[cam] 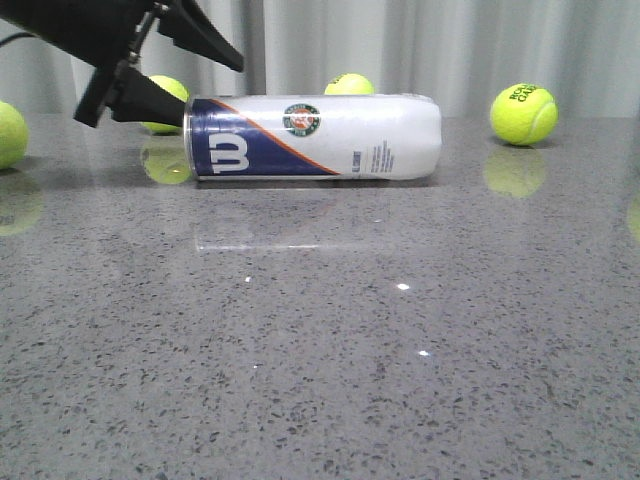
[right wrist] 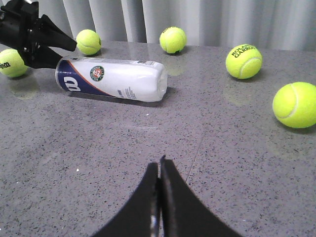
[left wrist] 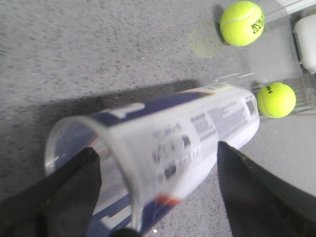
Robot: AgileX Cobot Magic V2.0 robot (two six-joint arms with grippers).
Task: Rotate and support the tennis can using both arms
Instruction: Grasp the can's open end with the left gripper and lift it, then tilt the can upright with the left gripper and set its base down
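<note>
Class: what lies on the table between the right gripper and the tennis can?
Only bare table lies between the right gripper and the tennis can, seen in the right wrist view.

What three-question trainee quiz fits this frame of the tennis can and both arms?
1. True or false: the tennis can stands upright.
2. Which gripper is at the can's open end? A) left gripper B) right gripper
3. Fill in: the right gripper's jaws are ____.

Key
1. False; it lies on its side on the table.
2. A; its jaws are spread at the open end, and the left wrist view shows no grip.
3. Shut, holding nothing, well away from the can.
</note>
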